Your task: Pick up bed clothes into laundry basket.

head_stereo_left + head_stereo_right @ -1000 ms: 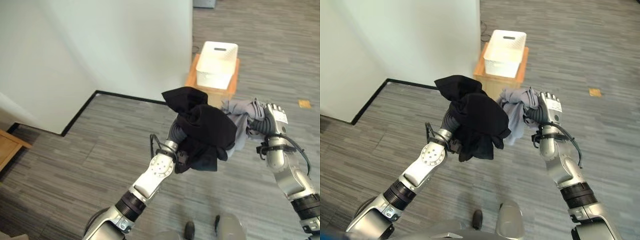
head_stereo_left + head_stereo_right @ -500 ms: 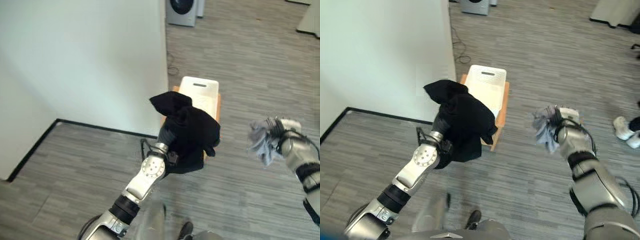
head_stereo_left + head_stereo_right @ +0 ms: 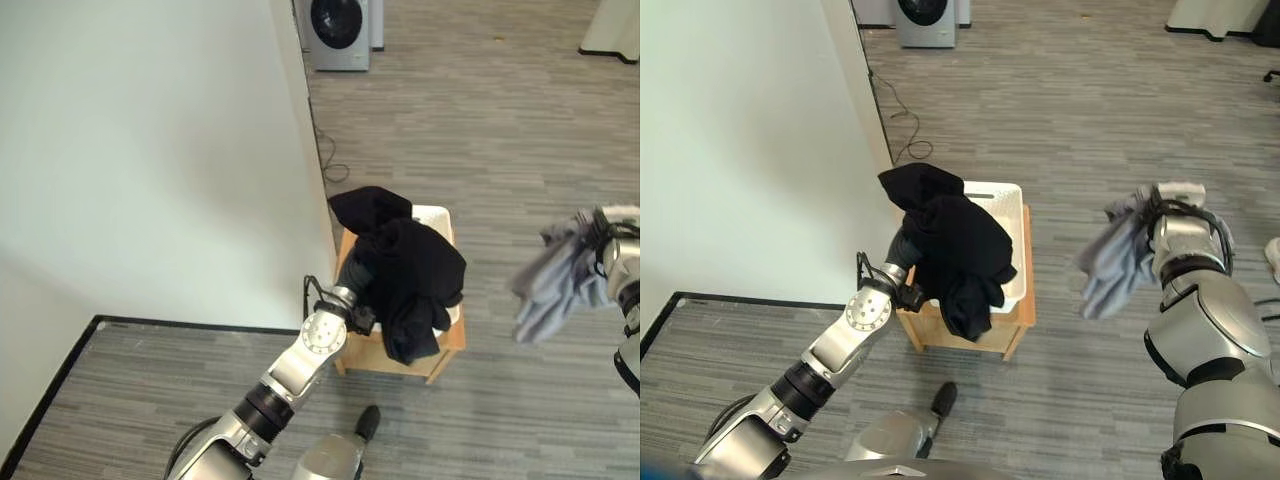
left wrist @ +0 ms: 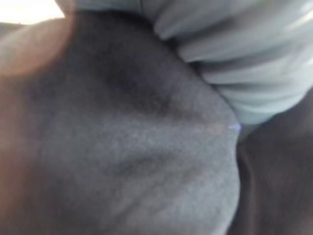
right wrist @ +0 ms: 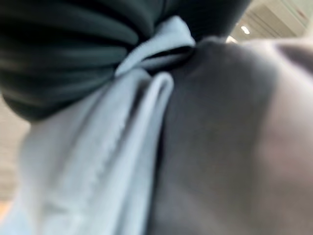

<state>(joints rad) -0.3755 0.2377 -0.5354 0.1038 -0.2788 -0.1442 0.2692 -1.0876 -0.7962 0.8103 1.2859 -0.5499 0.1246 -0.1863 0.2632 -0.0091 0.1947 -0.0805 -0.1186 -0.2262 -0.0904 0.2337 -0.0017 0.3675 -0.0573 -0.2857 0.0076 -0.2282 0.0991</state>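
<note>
Change: white laundry basket (image 3: pixel 1012 205) came closer | black garment (image 3: pixel 958 245) over basket, my left hand buried, gripping it | my right hand (image 3: pixel 1175 228) clutched grey cloth (image 3: pixel 1112 262) well right of basket | Drop-off imminent.

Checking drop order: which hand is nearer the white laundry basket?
Left. The left hand, draped in the black garment, is over the white laundry basket; the right hand holds the grey garment off to the basket's right.
</note>
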